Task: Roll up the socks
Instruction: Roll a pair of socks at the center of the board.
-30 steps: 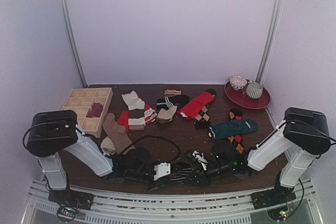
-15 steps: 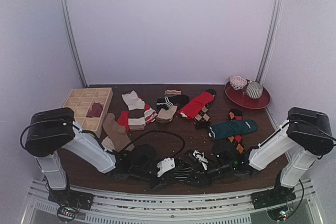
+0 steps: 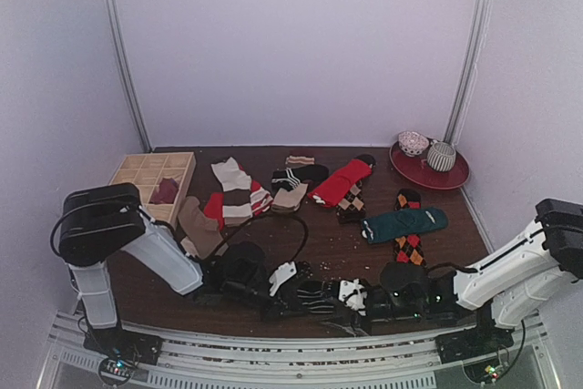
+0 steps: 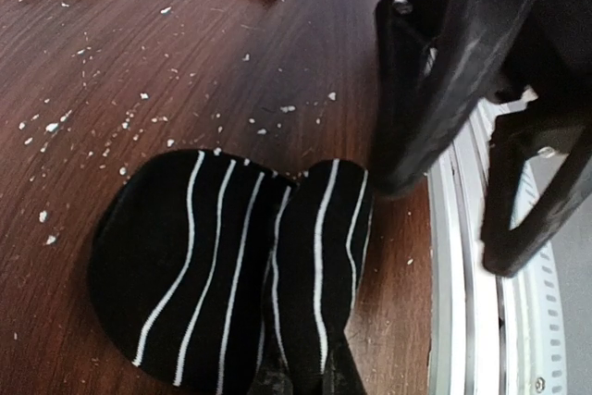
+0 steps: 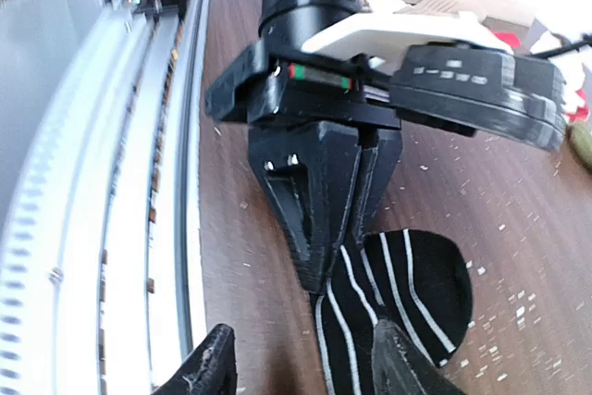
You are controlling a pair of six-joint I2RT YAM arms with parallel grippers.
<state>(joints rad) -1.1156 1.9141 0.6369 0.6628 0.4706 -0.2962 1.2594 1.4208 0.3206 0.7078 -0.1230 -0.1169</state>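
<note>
At the near edge: we see a black striped sock (image 4: 222, 256) with thin white lines lying flat on the brown table (image 4: 231, 34), just beside the metal rail (image 5: 120, 136).
Left gripper (image 5: 338, 270): its fingers are pressed together and pinch one end of the striped sock against the table.
Right gripper (image 4: 450, 219): its fingers stand apart, holding nothing, at the other end of the striped sock and facing the left gripper.
Sock shape: we find it doubled over, with two striped lobes side by side.
Table surface: white specks (image 4: 92, 71) are scattered around the sock.
Other socks: a teal sock (image 3: 407, 222) lies across an argyle sock (image 3: 407, 248) on the right; a red sock (image 3: 342, 181) is near the middle and a tan sock (image 3: 200, 230) is on the left.
Box (image 3: 146, 184): wooden, with compartments, at the back left; one compartment holds something dark red.
Plate (image 3: 428, 173): red, at the back right, carrying two rolled balls (image 3: 442, 156).
Writing: small light marks on the left gripper's dark cover (image 5: 444, 71) are too blurred for us to read.
</note>
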